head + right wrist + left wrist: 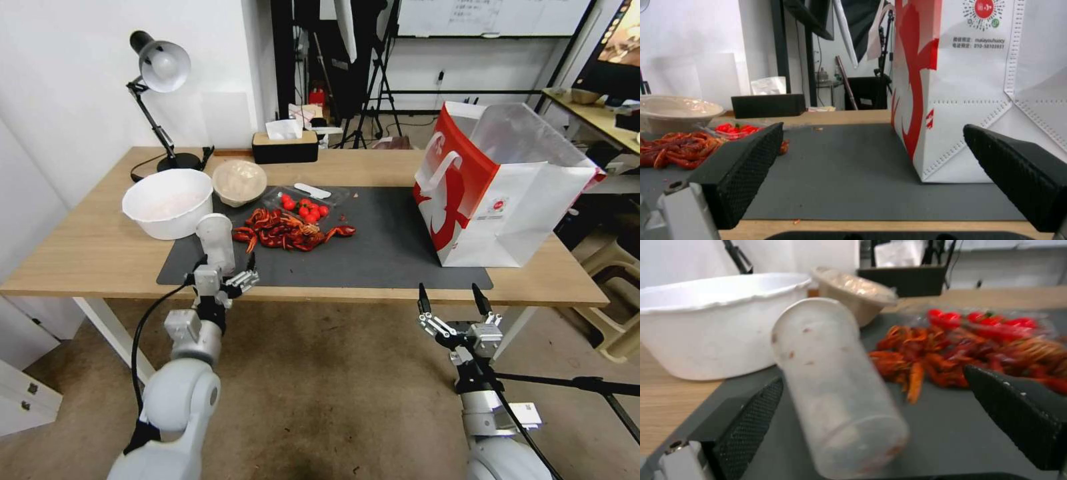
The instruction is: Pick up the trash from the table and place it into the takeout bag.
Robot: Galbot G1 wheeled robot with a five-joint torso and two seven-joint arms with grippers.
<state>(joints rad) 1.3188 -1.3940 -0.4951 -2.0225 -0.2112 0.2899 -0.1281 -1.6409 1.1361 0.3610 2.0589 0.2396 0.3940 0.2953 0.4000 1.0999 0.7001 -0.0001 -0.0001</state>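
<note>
Pickup is the step in hand, by the look of it: a translucent plastic cup [216, 241] is framed between the spread fingers of the left gripper [224, 275] at the near left edge of the grey mat [387, 247], and no squeeze is seen in the left wrist view. Red shells [287, 231] are heaped at mid-mat, with a white bowl [167, 202] by the table's [80, 253] left edge. The takeout bag [497, 193] is stood at the mat's right end. The right gripper [453, 308] is held wide apart off the near edge. Closing on the cup would be called for next.
</note>
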